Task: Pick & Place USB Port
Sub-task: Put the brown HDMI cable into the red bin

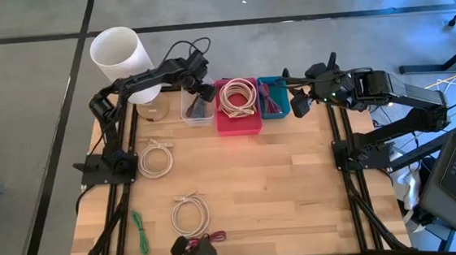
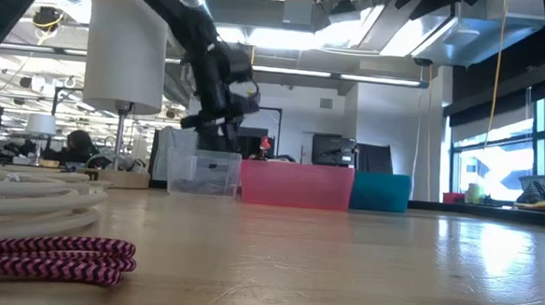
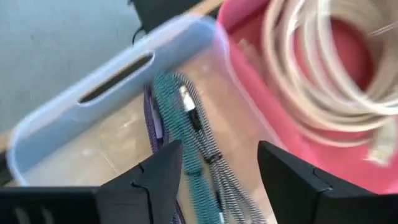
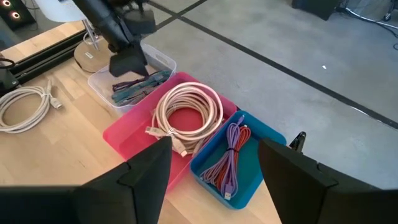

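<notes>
My left gripper [image 1: 203, 91] hangs open above the clear bin [image 1: 196, 109] at the table's far edge. In the left wrist view, its fingers [image 3: 221, 155] stand over teal and purple braided cables [image 3: 177, 106] lying on the clear bin's floor [image 3: 112, 143]. My right gripper [image 1: 298, 106] waits open by the blue bin [image 1: 273, 97], above the table; its fingers [image 4: 213, 144] frame the pink bin [image 4: 130, 134] and the blue bin [image 4: 261, 155]. The pink bin holds a white coil [image 4: 186, 106], and the blue one holds purple and red cables [image 4: 230, 155].
Two white coiled cables [image 1: 155, 159] [image 1: 190, 214], a green cable [image 1: 141, 232] and a magenta braided cable [image 2: 52, 256] lie on the wooden table. A white cylinder [image 1: 116, 51] on a stand sits at the far left corner. Bare wood [image 1: 298, 187] shows on the table's right half.
</notes>
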Controlling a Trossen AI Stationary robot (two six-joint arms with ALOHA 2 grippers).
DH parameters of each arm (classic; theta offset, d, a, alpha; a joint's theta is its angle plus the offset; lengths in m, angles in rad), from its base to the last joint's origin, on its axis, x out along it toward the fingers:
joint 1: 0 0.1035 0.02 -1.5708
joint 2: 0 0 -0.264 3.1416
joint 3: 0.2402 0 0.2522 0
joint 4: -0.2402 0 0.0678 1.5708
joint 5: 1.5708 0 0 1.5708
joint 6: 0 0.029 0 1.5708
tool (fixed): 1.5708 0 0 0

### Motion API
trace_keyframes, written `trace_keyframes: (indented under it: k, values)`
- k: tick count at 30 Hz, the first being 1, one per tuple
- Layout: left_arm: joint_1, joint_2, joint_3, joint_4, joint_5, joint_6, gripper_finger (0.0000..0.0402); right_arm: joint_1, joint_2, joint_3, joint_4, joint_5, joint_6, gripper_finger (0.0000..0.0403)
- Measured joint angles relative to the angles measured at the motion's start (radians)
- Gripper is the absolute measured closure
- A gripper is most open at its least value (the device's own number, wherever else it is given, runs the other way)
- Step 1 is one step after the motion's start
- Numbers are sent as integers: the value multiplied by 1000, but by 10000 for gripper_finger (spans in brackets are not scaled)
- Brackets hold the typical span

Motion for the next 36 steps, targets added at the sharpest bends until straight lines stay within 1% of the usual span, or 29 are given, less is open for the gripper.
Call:
trace_keyframes:
  k: [12, 18, 24, 27, 31, 34, 36]
  values:
    - [-113, -251, 0, 113, -1, 8, 201, 0, 0, 0, 0, 0, 5, 162]
    - [-200, -371, 0, 180, -1, 124, 201, 0, 0, 0, 0, 0, 7, 162]
    - [-279, -439, -4, 195, 15, 207, 201, 0, 0, 0, 0, -4, 32, 162]
    - [-319, -480, -69, 294, 78, 214, 201, 0, 1, 0, 0, -10, 34, 162]
    - [-378, -556, -207, 511, 166, 225, 201, 0, 1, 0, -1, -33, 53, 162]
    - [-397, -613, -309, 637, 227, 178, 201, 0, 1, 0, -1, -33, 52, 162]
    - [-400, -653, -364, 682, 245, 138, 201, 0, 1, 0, -1, -33, 52, 162]
